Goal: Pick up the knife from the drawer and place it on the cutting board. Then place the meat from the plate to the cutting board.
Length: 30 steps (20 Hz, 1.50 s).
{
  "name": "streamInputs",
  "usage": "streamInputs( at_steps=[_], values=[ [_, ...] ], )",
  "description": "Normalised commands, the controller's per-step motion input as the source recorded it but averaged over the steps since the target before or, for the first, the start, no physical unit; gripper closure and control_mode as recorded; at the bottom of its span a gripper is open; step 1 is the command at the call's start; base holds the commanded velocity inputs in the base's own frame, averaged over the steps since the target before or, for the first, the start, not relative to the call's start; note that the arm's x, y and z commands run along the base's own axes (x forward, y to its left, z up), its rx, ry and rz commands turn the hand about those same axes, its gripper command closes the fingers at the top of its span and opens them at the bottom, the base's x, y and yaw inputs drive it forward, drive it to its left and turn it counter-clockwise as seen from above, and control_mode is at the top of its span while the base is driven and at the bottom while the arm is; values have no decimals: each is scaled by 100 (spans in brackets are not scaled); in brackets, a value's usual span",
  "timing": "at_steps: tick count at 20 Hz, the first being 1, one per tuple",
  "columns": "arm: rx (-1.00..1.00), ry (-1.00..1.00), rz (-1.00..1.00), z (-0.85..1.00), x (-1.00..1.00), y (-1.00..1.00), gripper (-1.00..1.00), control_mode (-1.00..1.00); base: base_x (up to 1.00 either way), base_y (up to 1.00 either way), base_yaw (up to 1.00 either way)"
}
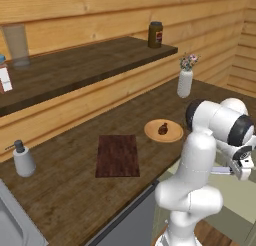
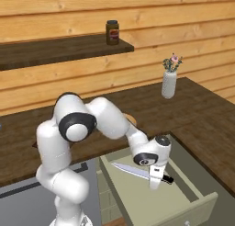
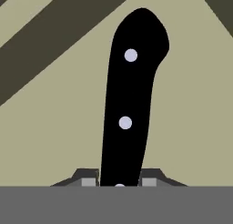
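Observation:
The drawer [image 2: 197, 210] stands pulled out below the counter edge, with a flat light floor. Inside it lies the knife [image 2: 131, 170], silver blade pointing left and black handle [image 3: 129, 91] to the right. My gripper [image 2: 155, 184] reaches down into the drawer, and its fingertips [image 3: 89, 180] press against both sides of the handle near the blade end. On the counter lies the dark cutting board [image 1: 117, 155], bare. To its right the tan plate [image 1: 174, 137] holds the small dark meat [image 1: 163, 128]. The hand [image 1: 244, 166] shows at the right edge, low beside the counter.
A white vase [image 1: 185, 82] with flowers stands behind the plate. A soap dispenser [image 1: 23, 160] is left of the board, beside the sink [image 1: 10, 225]. A jar [image 1: 155, 34] and a glass [image 1: 16, 45] stand on the wall shelf. A grey panel [image 2: 27, 193] adjoins the drawer.

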Motion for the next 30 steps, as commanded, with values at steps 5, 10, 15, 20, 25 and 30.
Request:
streamInputs(
  at_steps=[5, 10, 15, 20, 25, 30],
  values=[
    [5, 1, 0, 100, 14, -6, 100, -100, 0, 0, 0],
    [0, 0, 0, 81, 59, 23, 100, -100, 0, 0, 0],
    [0, 0, 0, 50, 70, 55, 100, -100, 0, 0, 0],
    [0, 0, 0, 9, 81, 94, 100, -100, 0, 0, 0],
    [-1, 0, 0, 0, 47, 100, 100, -100, 0, 0, 0],
    [-1, 0, 2, 0, 12, 100, 100, -100, 0, 0, 0]
  ],
)
